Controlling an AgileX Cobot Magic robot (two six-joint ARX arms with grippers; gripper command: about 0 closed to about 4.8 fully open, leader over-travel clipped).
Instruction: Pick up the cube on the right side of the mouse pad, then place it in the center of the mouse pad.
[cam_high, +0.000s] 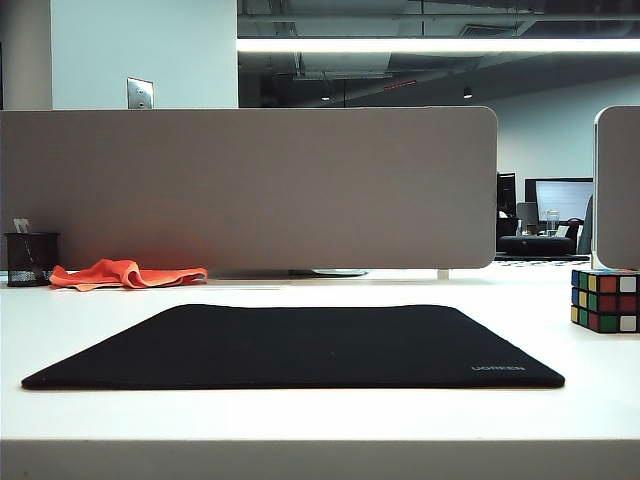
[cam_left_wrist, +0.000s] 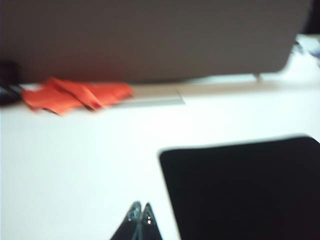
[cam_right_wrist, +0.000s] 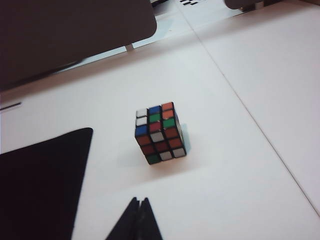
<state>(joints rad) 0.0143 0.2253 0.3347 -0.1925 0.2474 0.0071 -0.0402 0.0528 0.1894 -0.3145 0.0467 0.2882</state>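
Only the fingertips of each arm showed, and only in the wrist views. The left end effector (cam_left_wrist: 140, 212) ended in 2 slim black fingers tapering to sharp points, each tip (cam_left_wrist: 133, 216) carrying a small pale, screw-like dot. The right end effector (cam_right_wrist: 139, 206) looked the same in shape: 2 narrow, matte black, wedge-like fingers (cam_right_wrist: 131, 220), with no markings discernible.
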